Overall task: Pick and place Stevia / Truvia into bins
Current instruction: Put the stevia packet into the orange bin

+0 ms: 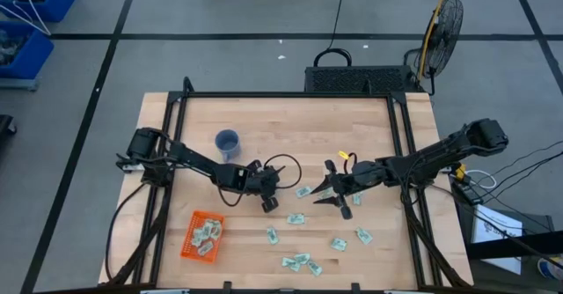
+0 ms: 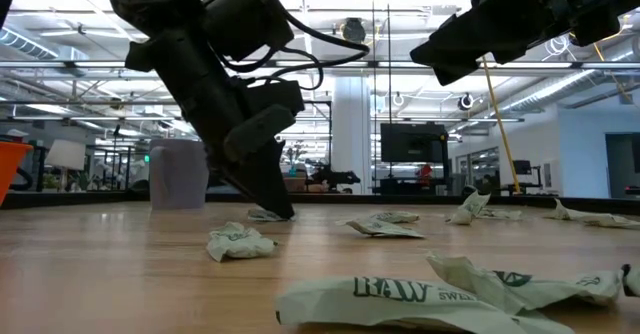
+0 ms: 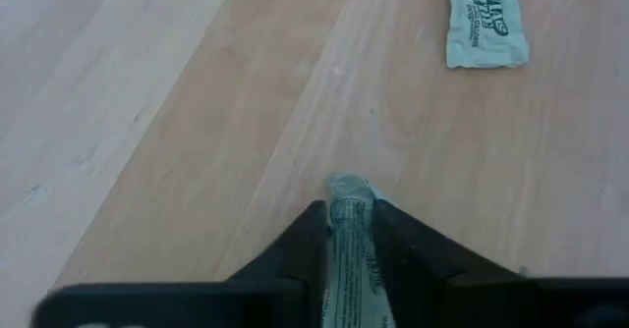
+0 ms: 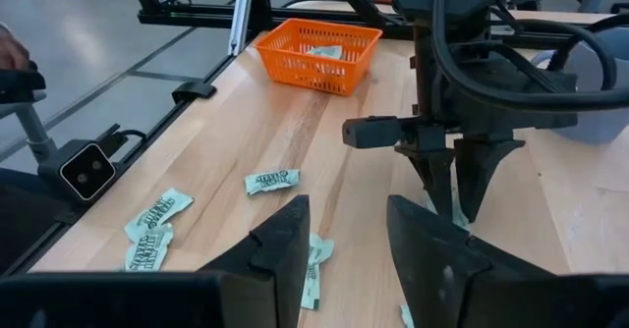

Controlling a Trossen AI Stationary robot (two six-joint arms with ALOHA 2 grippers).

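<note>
My left hand [image 3: 349, 232] is pinching a pale green paper sachet [image 3: 346, 259] against the light wooden butcher-block table [image 3: 197, 122]; right hand [image 4: 344, 240] is hovering, fingers apart.

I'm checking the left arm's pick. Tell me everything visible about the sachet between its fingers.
The sachet is a pale green and white paper packet with dark print, creased and narrow, pinched edge-on between the left gripper's two dark fingers. Its crumpled end sticks out past the fingertips, just above the wooden table. Another sachet lies flat farther off.

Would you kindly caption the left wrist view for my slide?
Left gripper pinching a pale green sachet on the wooden table, another sachet lying beyond.
</note>
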